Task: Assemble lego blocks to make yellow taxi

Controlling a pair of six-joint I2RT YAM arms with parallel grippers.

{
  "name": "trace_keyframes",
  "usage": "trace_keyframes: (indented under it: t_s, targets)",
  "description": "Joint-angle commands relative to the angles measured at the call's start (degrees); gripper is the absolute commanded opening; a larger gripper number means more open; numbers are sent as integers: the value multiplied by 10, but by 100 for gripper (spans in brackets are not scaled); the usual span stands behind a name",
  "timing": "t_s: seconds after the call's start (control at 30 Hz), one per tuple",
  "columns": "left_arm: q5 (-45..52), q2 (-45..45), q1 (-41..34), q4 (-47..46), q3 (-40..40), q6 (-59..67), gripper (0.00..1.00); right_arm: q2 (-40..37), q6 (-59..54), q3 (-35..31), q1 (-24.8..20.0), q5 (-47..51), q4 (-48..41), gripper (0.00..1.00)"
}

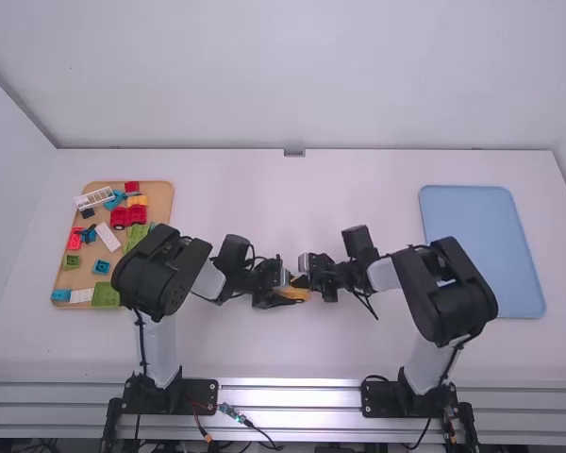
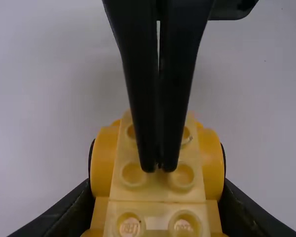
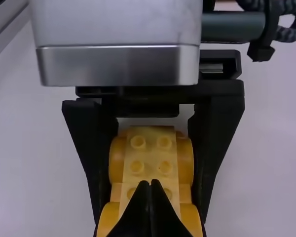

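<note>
Robot arms point(image 1: 462, 293) stand on a ridged metal rail point(image 1: 292, 398) at the near edge of a white tabletop point(image 1: 292, 354), backed by pale walls point(image 1: 292, 75), in an apparent robotics lab (wires point(image 1: 231, 412) exposed).

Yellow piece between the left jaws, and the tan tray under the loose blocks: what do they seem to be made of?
The yellow piece looks like hard, smooth plastic with a satin sheen: cleanly moulded round studs and soft highlights suggest it. The tan tray may be wood or cork, matte, judging by its dull, warm colour, though plastic is possible.
</note>
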Motion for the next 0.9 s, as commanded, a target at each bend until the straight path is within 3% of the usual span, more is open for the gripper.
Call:
trace_keyframes:
  t_s: [0.0,0.23,0.43,0.7,0.87]
  targets:
    - [-5,8,0,5,3,4,19,31,9,-36,19,107,-21,0]
    - [-5,8,0,6,2,4,19,29,7,-29,16,65,-7,0]
    - [-5,7,0,5,2,4,19,-43,-20,-4,-5,43,-58,0]
    - [-6,7,0,8,3,4,19,-113,-18,15,-19,46,-61,0]
    - [-7,8,0,3,7,4,21,-163,31,14,-44,77,-74,0]
